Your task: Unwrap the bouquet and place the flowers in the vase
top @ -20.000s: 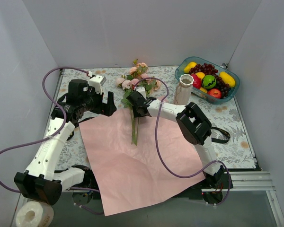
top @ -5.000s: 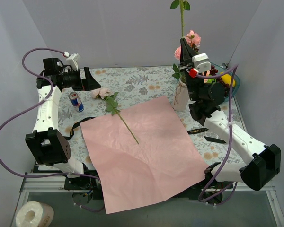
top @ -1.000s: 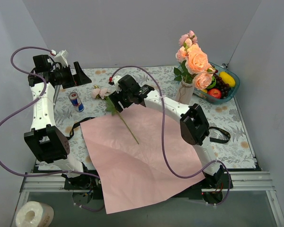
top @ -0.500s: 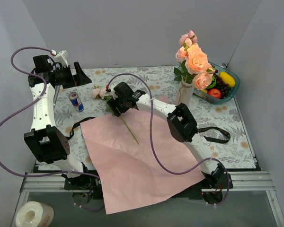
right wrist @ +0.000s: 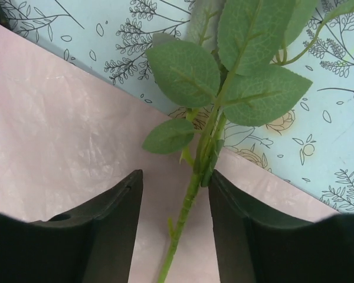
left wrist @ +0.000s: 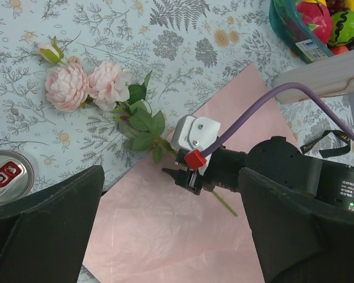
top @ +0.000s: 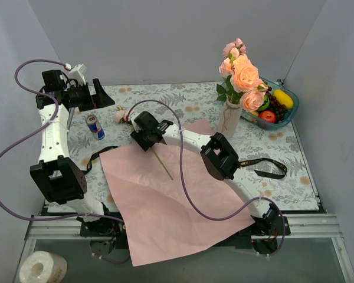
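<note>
- The unwrapping looks done: the pink wrapping paper (top: pixel 177 206) lies flat and open on the table, and the black ribbon (top: pixel 265 168) lies loose to the right of it.
- Most of the flowers (top: pixel 243 75) stand upright in the white ribbed vase (top: pixel 228 119) at the far right, just beside the fruit bowl (top: pixel 283 106).
- One rose stem (left wrist: pixel 143 125) is left to place. It lies flat at the far-left edge of the paper.
- Its long axis runs diagonally. The two pink blooms point far-left, resting on the floral tablecloth (left wrist: pixel 183 35) near the drink can (top: pixel 94 125), and the bare cut end points near-right, lying on the paper.
- Your right gripper (right wrist: pixel 176 180) is down over that stem just below the leaves. Its jaws stand partly apart, one on each side of the stem, and a gap shows, so nothing is clamped yet.
- Your left gripper (top: pixel 101 94) hangs raised at the far left, spread wide and holding nothing.
- By my reading, the job is nearly over: you have one grasp, one lift and one insertion to go.
</note>
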